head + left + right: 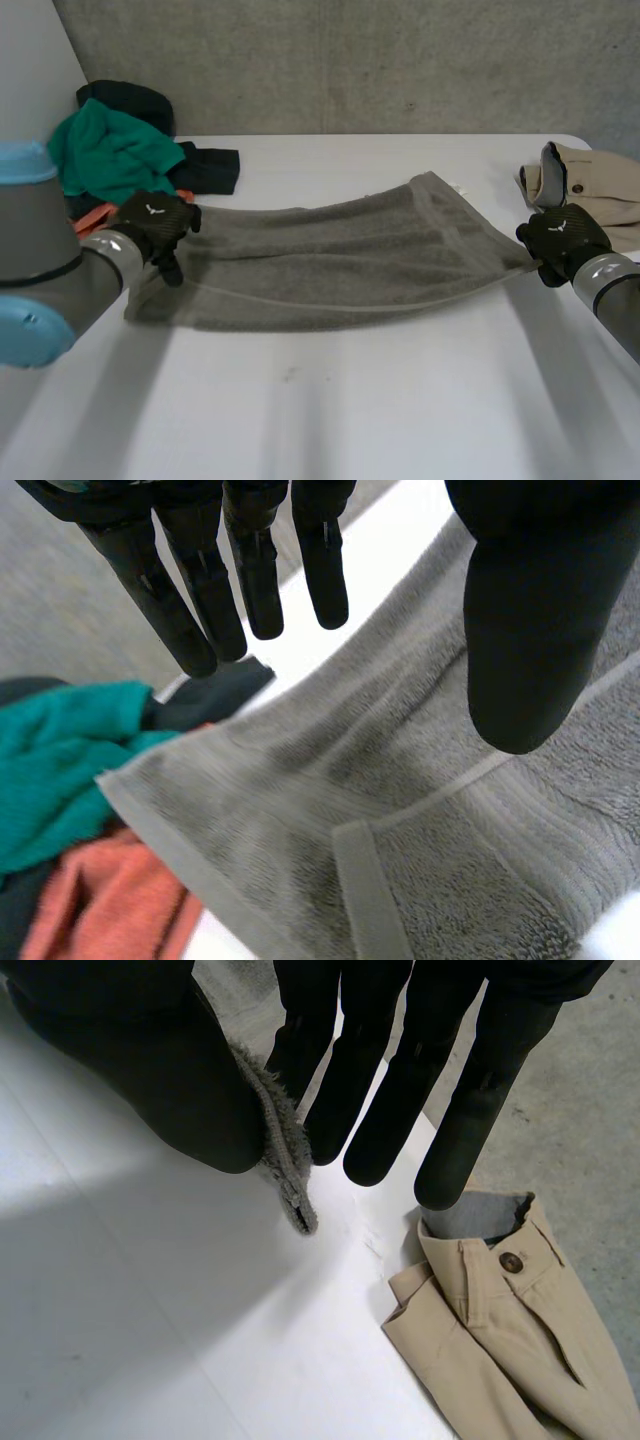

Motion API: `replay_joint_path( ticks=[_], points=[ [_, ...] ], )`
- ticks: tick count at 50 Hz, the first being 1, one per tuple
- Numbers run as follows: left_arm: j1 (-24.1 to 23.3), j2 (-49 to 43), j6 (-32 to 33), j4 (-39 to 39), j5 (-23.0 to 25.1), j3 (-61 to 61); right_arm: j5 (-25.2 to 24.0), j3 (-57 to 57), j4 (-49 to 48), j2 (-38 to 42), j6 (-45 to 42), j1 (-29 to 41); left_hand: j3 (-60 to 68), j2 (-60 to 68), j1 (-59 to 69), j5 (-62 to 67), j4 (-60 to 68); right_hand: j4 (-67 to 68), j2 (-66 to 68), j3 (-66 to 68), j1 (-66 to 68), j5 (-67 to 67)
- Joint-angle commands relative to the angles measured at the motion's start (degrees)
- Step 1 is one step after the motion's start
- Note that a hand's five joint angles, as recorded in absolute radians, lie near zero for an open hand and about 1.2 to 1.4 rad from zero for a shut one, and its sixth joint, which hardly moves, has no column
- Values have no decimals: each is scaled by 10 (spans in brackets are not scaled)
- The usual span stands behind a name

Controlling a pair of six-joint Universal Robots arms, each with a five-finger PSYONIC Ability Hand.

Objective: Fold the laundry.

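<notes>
A grey towel is stretched across the middle of the white table, folded lengthwise. My left hand hovers over the towel's left end. In the left wrist view its fingers are straight and spread from the thumb, with the towel's corner lying free below the palm. My right hand is at the towel's right end. There the thumb and straight fingers pinch the towel's edge, holding it just off the table.
A pile of teal cloth, black cloth and orange cloth lies at the table's back left, touching the towel's corner. Folded khaki trousers sit at the right edge, close beyond my right hand.
</notes>
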Motion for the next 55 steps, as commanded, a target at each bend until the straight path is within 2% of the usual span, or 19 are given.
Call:
replay_joint_path(
  ticks=[1, 9, 20, 23, 24, 25, 27, 32, 36, 41, 45, 50, 55],
  points=[
    [3, -99, -3, -114, -6, 105, -1, 0, 0, -1, 0, -6, 91, 92, 88, 93, 93, 115, 128, 121, 158, 126],
    [1, -132, 0, -132, -11, 126, -1, 0, 0, -5, -1, -10, 39, 39, 36, 41, 41, 115, 128, 121, 158, 126],
    [13, -146, 35, -108, -20, 107, -2, -1, 0, -4, -1, -13, 60, 61, 58, 63, 63, 115, 128, 121, 158, 126],
    [14, -143, 38, -105, -18, 102, -2, -1, 0, -4, -2, -12, 164, 165, 161, 166, 167, 115, 128, 121, 158, 126],
    [14, -140, 38, -105, -18, 101, -2, 0, 0, -5, -2, -11, 231, 232, 229, 233, 234, 115, 128, 121, 158, 126],
    [13, -135, 37, -105, -15, 97, -2, 0, 0, -5, -2, -11, 393, 394, 391, 396, 396, 115, 128, 121, 158, 126],
    [12, -129, 36, -103, -12, 93, -2, 1, 0, -5, -2, -11, 529, 530, 526, 531, 531, 115, 128, 121, 158, 126],
    [11, -94, 34, -92, -28, 68, 1, 1, 4, -11, -2, -12, 529, 530, 527, 532, 532, 115, 128, 121, 158, 126],
    [12, -31, 25, -64, -38, 13, -1, 3, 9, -27, 3, -16, 529, 530, 527, 532, 532, 115, 128, 121, 158, 126],
    [16, 53, 30, -11, -25, -81, -4, 3, 39, -54, 3, -22, 529, 530, 527, 532, 532, 115, 128, 121, 158, 126],
    [28, 85, 49, 4, -12, -129, -16, 4, 89, -75, -8, -25, 529, 530, 527, 532, 532, 115, 128, 121, 158, 126],
    [36, 97, 72, 6, 11, -173, -41, 8, 156, -93, -45, -36, 529, 530, 527, 532, 532, 115, 128, 121, 158, 126],
    [48, 66, 91, 9, 30, -188, -68, 23, 182, -89, -66, -39, 427, 428, 424, 429, 430, 115, 128, 121, 158, 126]
  ],
)
